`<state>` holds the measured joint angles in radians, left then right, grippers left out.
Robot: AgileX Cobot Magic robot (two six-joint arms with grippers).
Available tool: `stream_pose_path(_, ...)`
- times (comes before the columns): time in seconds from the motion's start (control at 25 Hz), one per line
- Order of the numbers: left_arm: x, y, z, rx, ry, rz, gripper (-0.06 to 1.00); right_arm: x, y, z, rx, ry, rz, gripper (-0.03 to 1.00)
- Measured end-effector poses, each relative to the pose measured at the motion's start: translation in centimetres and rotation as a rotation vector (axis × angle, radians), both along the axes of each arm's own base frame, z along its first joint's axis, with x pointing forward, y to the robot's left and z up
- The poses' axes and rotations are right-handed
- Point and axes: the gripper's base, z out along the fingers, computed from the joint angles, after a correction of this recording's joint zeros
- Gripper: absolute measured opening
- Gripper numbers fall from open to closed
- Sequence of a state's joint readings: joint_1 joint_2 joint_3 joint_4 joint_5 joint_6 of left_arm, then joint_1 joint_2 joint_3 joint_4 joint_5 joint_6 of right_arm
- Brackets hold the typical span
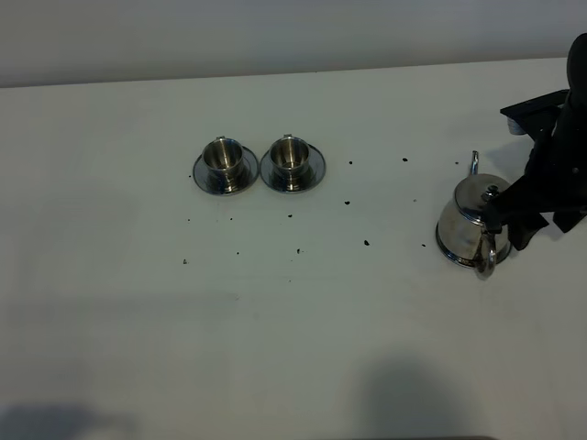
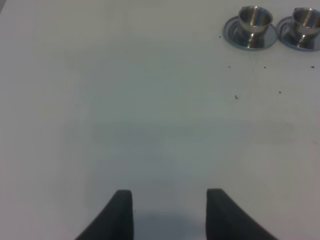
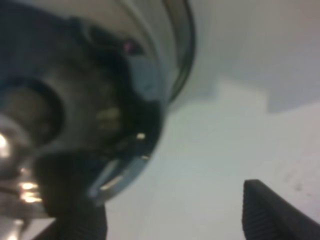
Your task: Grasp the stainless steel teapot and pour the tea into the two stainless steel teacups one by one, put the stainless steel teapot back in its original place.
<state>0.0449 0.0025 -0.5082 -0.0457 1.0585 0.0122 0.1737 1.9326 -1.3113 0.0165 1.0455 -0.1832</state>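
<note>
In the exterior high view, we are locating the stainless steel teapot [image 1: 470, 225] upright at the right of the tabletop [image 1: 303, 348], well apart from the two stainless steel teacups [image 1: 225, 158] [image 1: 292, 156], which are sitting side by side on their own saucers. The right jaws are hovering just beside the pot's lid, presumably positioned for the grasp. In the left wrist view, the left jaws are standing apart over bare tabletop and holding nothing, apparently parked away from the pouring path. In the right wrist view, the blurred teapot [image 3: 90, 100] is filling one side. The right jaws are standing apart with only tabletop showing between them, so we are judging the grasp not yet made.
</note>
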Motion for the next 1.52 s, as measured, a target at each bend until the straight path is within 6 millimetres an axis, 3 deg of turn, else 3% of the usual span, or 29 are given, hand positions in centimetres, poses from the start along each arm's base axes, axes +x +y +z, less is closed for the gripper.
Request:
stream_pose_path(0.28, 0.0, 0.0, 0.0, 0.000, 0.000, 0.000, 0.38, -0.8, -1.2, 1.0, -0.095, 0.052, -0.060, 0.56)
stream_pose_path(0.56, 0.0, 0.0, 0.0, -0.001, 0.000, 0.000, 0.38, -2.7, 0.1, 6.5, 0.103, -0.033, -0.159, 0.56)
stream_pose_path(0.68, 0.0, 0.0, 0.0, -0.002, 0.000, 0.001, 0.38, -3.4, 1.2, 7.8, 0.199, -0.044, -0.178, 0.56)
stream_pose_path(1.04, 0.0, 0.0, 0.0, -0.001, 0.000, 0.001, 0.38, -3.3, 5.1, 6.3, 0.150, -0.065, -0.176, 0.56)
stream_pose_path(1.28, 0.0, 0.0, 0.0, -0.001, 0.000, 0.001, 0.38, -2.5, 5.2, 3.8, 0.080, -0.026, -0.214, 0.56)
stream_pose_path(1.52, 0.0, 0.0, 0.0, -0.001, 0.000, 0.001, 0.38, -2.2, 5.2, 2.7, 0.067, -0.002, -0.223, 0.56)
